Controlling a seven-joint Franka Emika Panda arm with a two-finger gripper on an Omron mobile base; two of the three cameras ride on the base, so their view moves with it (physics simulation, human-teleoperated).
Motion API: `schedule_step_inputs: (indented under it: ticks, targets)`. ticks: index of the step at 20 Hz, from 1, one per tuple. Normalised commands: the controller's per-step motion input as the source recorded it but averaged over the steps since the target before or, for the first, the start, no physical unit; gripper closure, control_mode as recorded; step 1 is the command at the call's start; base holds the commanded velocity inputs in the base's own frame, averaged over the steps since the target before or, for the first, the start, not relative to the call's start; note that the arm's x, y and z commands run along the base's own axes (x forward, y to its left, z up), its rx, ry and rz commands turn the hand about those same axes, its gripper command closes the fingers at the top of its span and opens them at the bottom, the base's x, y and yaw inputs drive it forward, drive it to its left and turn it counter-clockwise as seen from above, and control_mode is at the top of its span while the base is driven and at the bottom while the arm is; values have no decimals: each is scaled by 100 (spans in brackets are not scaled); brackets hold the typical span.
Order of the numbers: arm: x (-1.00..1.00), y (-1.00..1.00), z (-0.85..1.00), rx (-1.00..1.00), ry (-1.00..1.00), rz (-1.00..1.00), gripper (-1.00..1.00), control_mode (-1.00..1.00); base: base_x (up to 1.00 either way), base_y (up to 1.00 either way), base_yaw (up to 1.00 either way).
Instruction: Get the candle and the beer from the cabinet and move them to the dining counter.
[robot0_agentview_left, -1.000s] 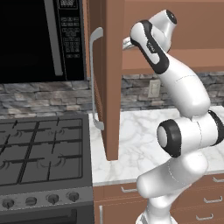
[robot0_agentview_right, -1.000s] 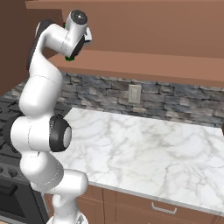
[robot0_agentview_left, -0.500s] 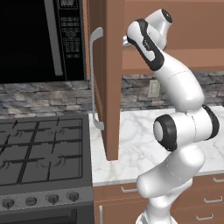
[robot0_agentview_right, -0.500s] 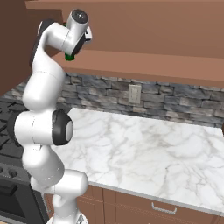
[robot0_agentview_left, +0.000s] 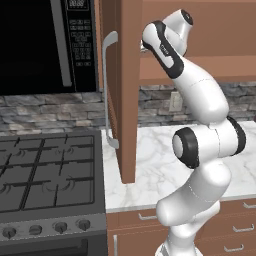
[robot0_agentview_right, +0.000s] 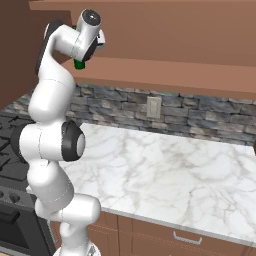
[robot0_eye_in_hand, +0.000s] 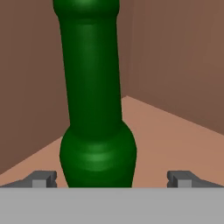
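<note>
The beer (robot0_eye_in_hand: 94, 109), a dark green glass bottle, stands upright on the cabinet's inner shelf (robot0_eye_in_hand: 166, 131), close in front of the hand. My gripper (robot0_eye_in_hand: 112, 180) is open. Its fingertips (robot0_eye_in_hand: 43, 179) stand wide on either side of the bottle's lower body, with clear gaps and no contact. In the right base view a bit of the green beer (robot0_agentview_right: 79, 64) shows just under the hand, at the edge of the brown wooden cabinet (robot0_agentview_right: 165, 75). The candle and the dining counter are out of view.
The cabinet's open door (robot0_agentview_left: 127, 90) with its silver bar handle (robot0_agentview_left: 107, 90) hangs just left of the arm. A black microwave (robot0_agentview_left: 45, 45) and a gas stove (robot0_agentview_left: 45, 175) lie further left. A marble worktop (robot0_agentview_right: 165, 170) with a stone backsplash (robot0_agentview_right: 200, 117) lies below.
The arm has crept slightly further up and in towards the cabinet shelf. The jaws have stayed wide apart and the bottle has not moved.
</note>
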Motion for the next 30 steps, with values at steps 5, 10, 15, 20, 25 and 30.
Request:
schedule_step_inputs:
  ticks: [5, 10, 15, 20, 25, 30]
  targets:
    - [7, 8, 0, 0, 0, 0, -100, -100, 0, 0, 0]
    - [2, 10, 0, 0, 0, 0, -100, -100, 0, 0, 0]
    - [0, 4, 0, 0, 1, 2, -100, -100, 0, 0, 0]
    - [2, 1, -1, 0, 0, 1, -100, -100, 0, 0, 0]
    - [0, 0, 0, 0, 0, 0, -100, -100, 0, 0, 0]
    - [0, 0, 0, 0, 0, 0, -100, -100, 0, 0, 0]
